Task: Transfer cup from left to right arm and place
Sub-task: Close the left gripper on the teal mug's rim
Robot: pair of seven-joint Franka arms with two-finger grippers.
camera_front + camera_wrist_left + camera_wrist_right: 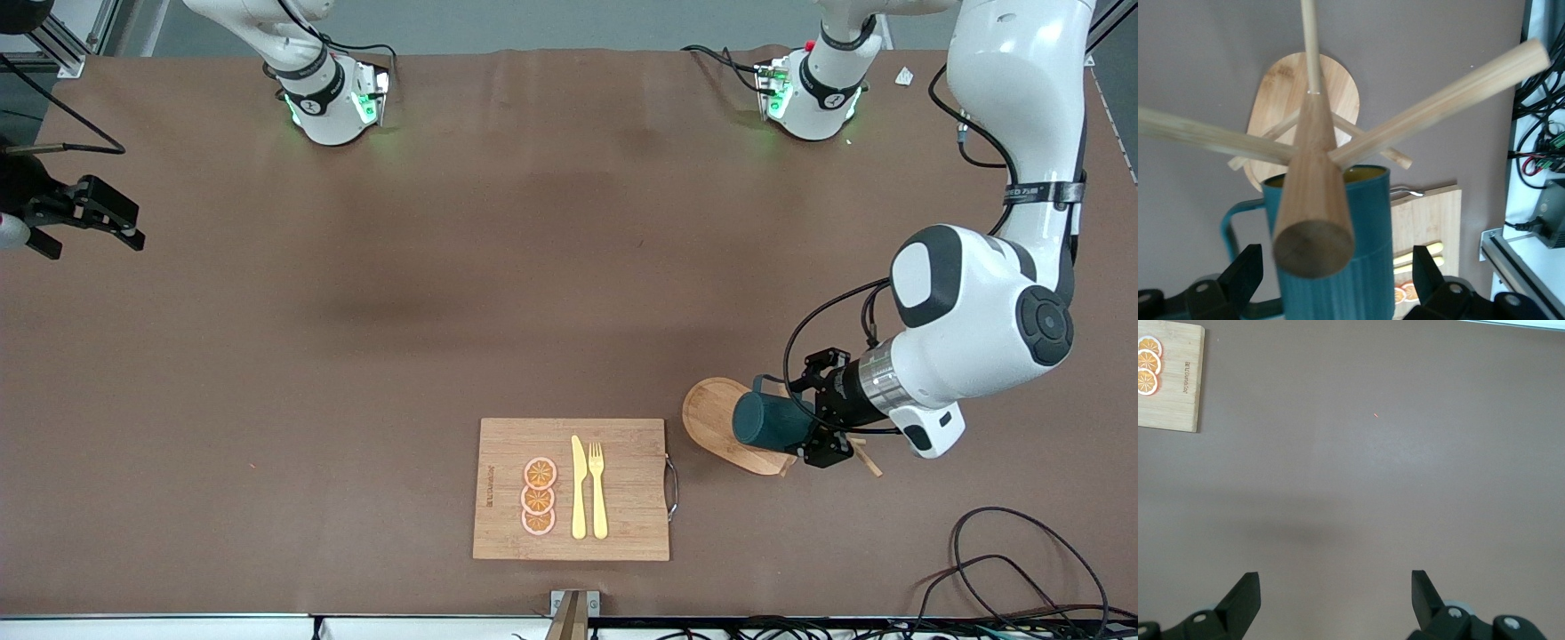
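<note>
The dark teal ribbed cup [763, 420] hangs sideways on a peg of the wooden peg rack [711, 413], near the left arm's end of the table. My left gripper [805, 413] is open with a finger on each side of the cup, with small gaps between fingers and cup. In the left wrist view the cup [1365, 253] shows its yellowish inside and loop handle, partly hidden by the rack's post [1313, 200], between the spread halves of my left gripper [1337, 267]. My right gripper [107, 218] waits open and empty over bare table at the right arm's end [1335, 587].
A bamboo cutting board [622, 444] with a metal handle lies nearer the front camera, holding three orange slices [539, 496], a yellow knife [579, 489] and a yellow fork [597, 489]. Black cables [1022, 569] lie at the table's corner near the left arm's end.
</note>
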